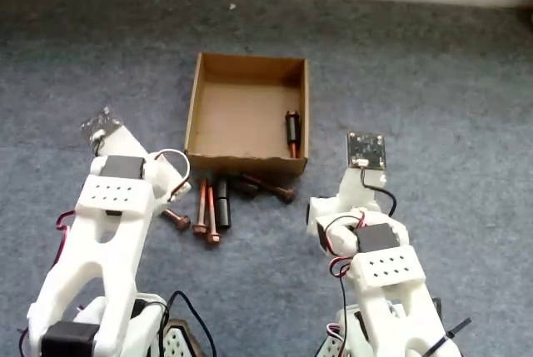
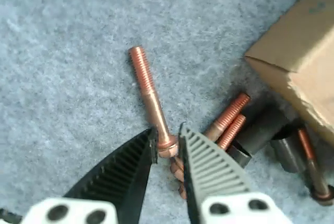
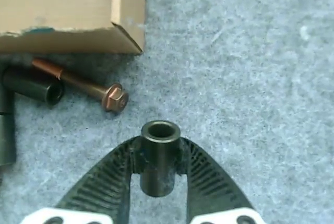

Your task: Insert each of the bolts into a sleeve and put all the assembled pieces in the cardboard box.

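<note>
While right fingers [image 3: 209, 179] clamp a sleeve [image 3: 159, 151], bore clear, and left fingers [image 2: 128, 174] close on a bolt [image 2: 148, 88] at its head on the desk [image 2: 62, 51], we shd lift, line shank w/ bore, push straight.

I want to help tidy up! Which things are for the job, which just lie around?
For the job: cardboard box, finished piece inside, loose bolts, loose sleeves, bolt under left gripper, sleeve in right gripper.
Just lying about: small speck on the carpet.
</note>
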